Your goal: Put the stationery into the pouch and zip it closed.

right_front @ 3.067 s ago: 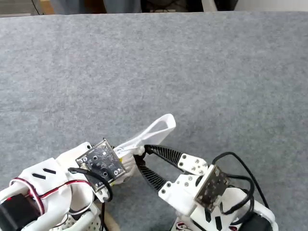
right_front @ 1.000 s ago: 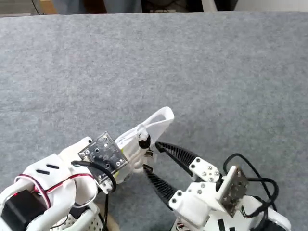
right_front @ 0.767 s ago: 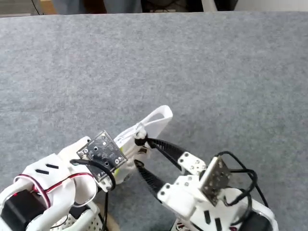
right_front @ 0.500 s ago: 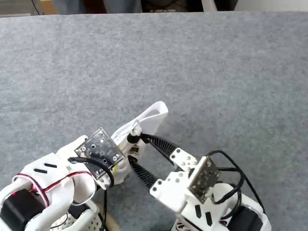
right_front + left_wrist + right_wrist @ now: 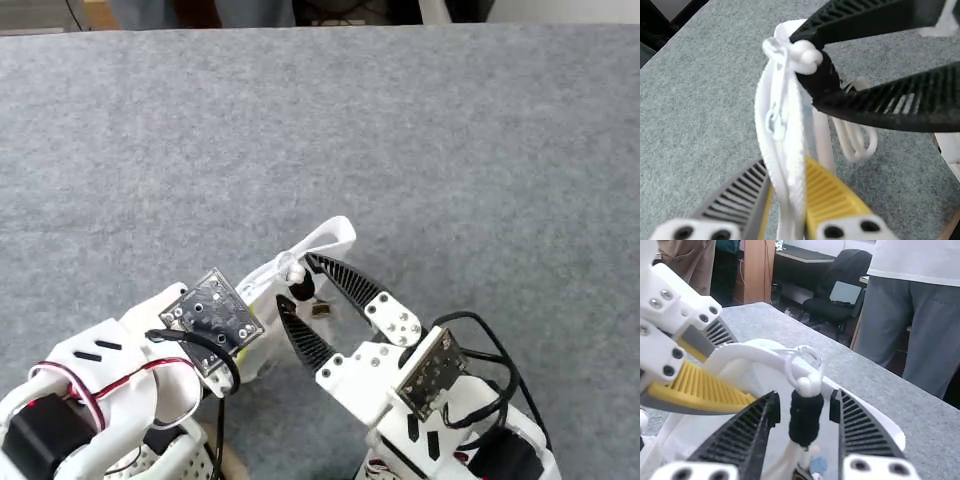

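The white pouch point(image 5: 318, 247) stands on edge on the grey mat, near the front middle. My left gripper point(image 5: 787, 172) is shut on the pouch's point(image 5: 782, 125) zipper edge, between its yellow and grey fingers. The black zipper pull point(image 5: 805, 417) hangs under a white knob point(image 5: 810, 385). My right gripper point(image 5: 805, 397) is open, with one black finger on each side of the pull and small gaps between. In the high view the right gripper point(image 5: 297, 282) straddles the pull point(image 5: 300, 290) just right of the left arm's camera board. A small bluish item point(image 5: 815, 465) shows inside the pouch.
The grey felt mat point(image 5: 450, 150) stretches free to the back, left and right. Both arm bases crowd the front edge. A white looped cord point(image 5: 855, 142) shows at the pouch.
The right gripper drew back to the right, then came in again. Its open fingers now sit either side of the zipper pull. The pouch's free end shifted slightly.
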`<state>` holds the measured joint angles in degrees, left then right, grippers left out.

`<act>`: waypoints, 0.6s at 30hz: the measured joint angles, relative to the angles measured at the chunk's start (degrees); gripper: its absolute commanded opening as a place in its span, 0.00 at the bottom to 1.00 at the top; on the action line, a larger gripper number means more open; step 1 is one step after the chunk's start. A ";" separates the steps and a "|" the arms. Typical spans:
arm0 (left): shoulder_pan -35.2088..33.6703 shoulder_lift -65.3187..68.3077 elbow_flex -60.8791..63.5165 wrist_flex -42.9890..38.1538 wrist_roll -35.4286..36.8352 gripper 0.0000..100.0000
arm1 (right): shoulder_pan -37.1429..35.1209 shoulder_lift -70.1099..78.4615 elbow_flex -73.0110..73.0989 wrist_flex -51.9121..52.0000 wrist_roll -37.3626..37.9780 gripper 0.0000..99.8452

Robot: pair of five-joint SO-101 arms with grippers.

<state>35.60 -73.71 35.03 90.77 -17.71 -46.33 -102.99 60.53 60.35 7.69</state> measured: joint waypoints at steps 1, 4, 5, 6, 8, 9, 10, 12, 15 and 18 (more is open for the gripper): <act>0.00 0.00 0.00 0.00 0.00 0.03 | 0.00 0.00 0.00 0.00 0.00 0.19; 0.00 0.00 0.00 0.00 0.09 0.03 | 0.00 0.00 0.88 -0.18 0.18 0.19; 0.00 0.00 0.00 0.00 0.18 0.03 | 0.00 0.00 0.88 -0.18 0.18 0.19; 0.00 0.00 0.00 0.00 0.18 0.03 | 0.00 0.00 0.88 -0.18 0.00 0.19; 0.00 0.00 0.00 0.00 0.18 0.03 | 0.09 0.00 0.88 -0.18 0.00 0.19; 0.00 0.00 0.00 0.00 0.26 0.03 | 0.18 0.00 0.88 -0.18 0.18 0.18; 0.00 0.00 0.00 0.00 0.26 0.03 | 0.18 0.00 0.88 -0.18 0.18 0.16; 0.00 0.00 0.00 0.00 0.26 0.03 | 0.35 0.00 0.88 -0.18 0.18 0.12; 0.00 0.00 0.00 0.00 0.26 0.03 | 0.62 0.00 1.05 -0.18 0.00 0.08; 0.00 0.00 0.00 0.00 0.26 0.03 | 0.62 0.00 2.37 -0.44 0.00 0.08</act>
<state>35.60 -73.71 35.03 90.77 -17.45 -45.71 -102.99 62.90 59.91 7.69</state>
